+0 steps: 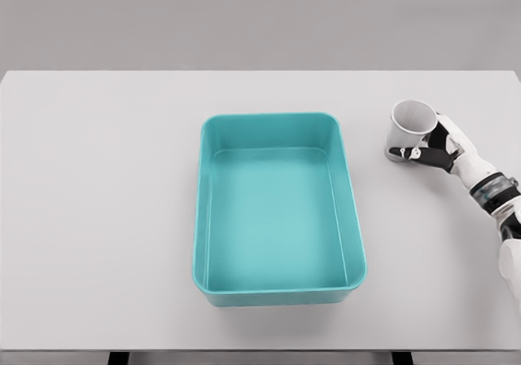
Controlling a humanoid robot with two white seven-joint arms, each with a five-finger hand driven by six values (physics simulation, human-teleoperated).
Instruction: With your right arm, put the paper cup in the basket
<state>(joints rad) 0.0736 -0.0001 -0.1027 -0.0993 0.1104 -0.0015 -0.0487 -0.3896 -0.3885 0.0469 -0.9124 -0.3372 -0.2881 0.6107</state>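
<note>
A white paper cup [411, 120] is at the right of the table, upright, with its open mouth facing up. My right hand [430, 147] wraps around its right side and base, thumb in front and fingers behind, shut on it. The cup looks slightly lifted, with a shadow beneath it. The teal basket [279, 290], a shallow rectangular tub, stands in the middle of the table, left of the cup, with nothing inside. My left arm does not show.
The white table [98, 218] stretches wide on both sides of the basket. Its front edge runs along the bottom of the view, and its right edge lies just past my right forearm [496, 198].
</note>
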